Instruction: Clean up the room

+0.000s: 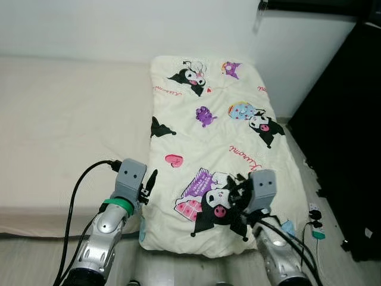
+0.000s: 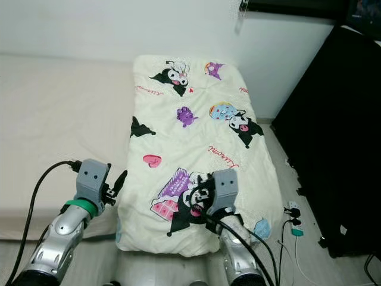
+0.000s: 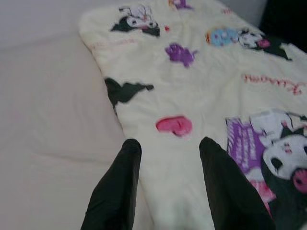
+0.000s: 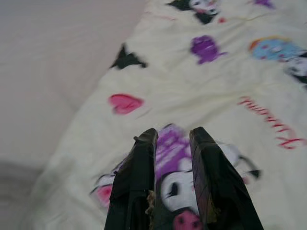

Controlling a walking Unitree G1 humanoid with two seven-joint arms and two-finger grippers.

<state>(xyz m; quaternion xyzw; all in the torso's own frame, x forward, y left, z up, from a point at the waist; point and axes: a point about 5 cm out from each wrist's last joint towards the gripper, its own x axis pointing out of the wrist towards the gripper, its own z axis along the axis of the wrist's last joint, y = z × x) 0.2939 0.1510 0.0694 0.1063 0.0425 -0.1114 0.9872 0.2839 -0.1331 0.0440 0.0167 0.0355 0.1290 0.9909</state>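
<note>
Cream-yellow folded quilt printed with black-and-purple cartoon characters [image 1: 214,149] lies flat on the beige mattress [image 1: 65,131], covering the mattress's right part and running from the white wall [image 1: 119,27] down to the near edge. Left gripper [image 3: 165,191] hovers at the quilt's near left edge, black fingers [image 3: 117,187] spread apart with nothing between them, one over the mattress, the other over the quilt just below the pink heart print [image 3: 174,125]. Right gripper [image 4: 170,177] sits over the quilt's near part above the black-and-white character print; its fingers [image 4: 136,177] are a narrow gap apart, holding nothing. Black cabinet [image 1: 345,137] stands right of the quilt; white power strip with cables [image 1: 314,217] on the floor beside it.
</note>
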